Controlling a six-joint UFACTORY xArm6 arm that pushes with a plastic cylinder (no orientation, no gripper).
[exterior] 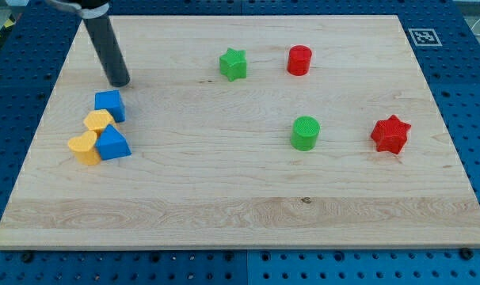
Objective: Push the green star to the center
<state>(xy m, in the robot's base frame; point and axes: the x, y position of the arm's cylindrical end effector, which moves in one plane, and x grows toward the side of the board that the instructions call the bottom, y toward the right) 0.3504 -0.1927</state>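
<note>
Sitting near wooden board's (224,198) top-left corner: my tip (120,81), no fingers fitted, well left of green star block (233,64).

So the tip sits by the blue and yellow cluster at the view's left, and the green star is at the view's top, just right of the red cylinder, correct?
Not quite: in the camera view the green star is just left of the red cylinder, not right. My tip does sit by the blue cube in that left cluster.

The green star (233,64) lies flat near the board's top edge, slightly left of that edge's middle.
</note>
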